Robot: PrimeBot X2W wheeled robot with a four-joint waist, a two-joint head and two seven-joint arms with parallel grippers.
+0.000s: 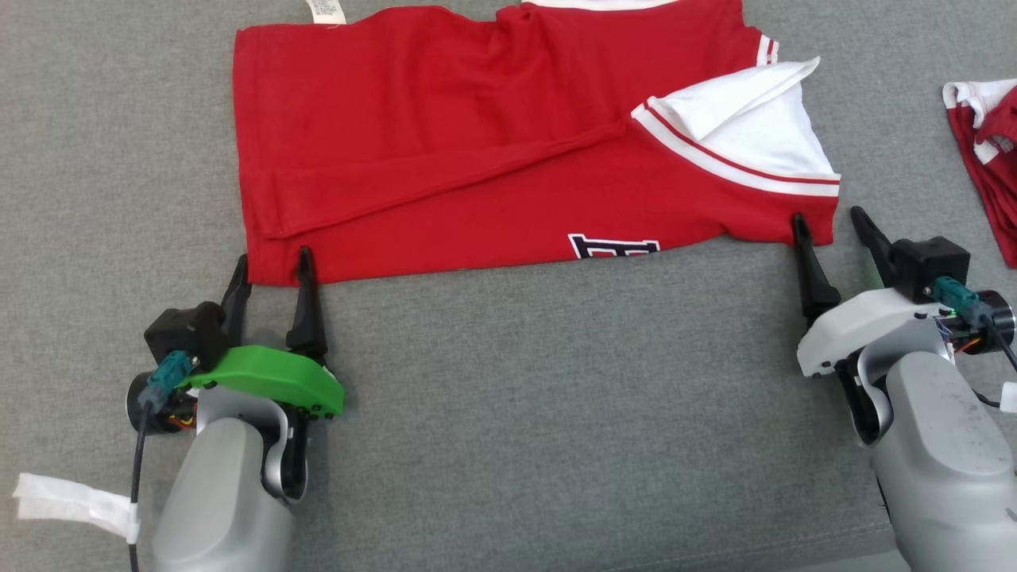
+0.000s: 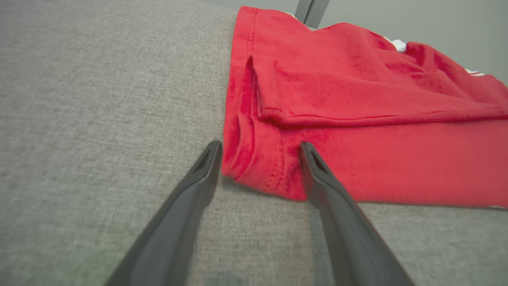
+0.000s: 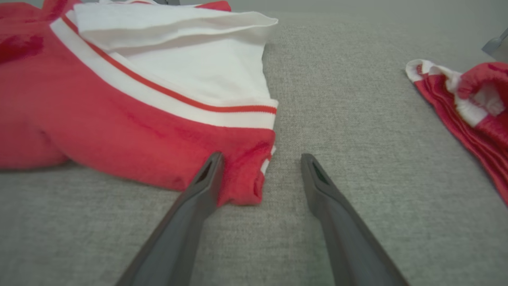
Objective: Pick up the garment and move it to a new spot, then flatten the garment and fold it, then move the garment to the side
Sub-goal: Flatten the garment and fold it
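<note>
Head view — garment (image 1: 477,159) corners lie within left claw (image 1: 272,256), right claw (image 1: 827,214).

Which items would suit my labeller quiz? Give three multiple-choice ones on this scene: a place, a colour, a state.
1. Where does the spare garment lie?
A. On top of the shirt.
B. Right of the shirt, apart from it.
C. Left of the shirt.

2. What colour is the cover on the left gripper?
A. White.
B. Blue.
C. Green.

3. How do the left gripper and the right gripper stand?
A. Both open.
B. Both shut on the shirt.
C. One open, one shut.

Key:
1 B: in the head view a gap separates the two, with the spare garment at the right edge.
2 C: a green shell sits behind that gripper's fingers.
3 A: each wrist view shows the fingers spread wide at a near corner of the shirt.
</note>
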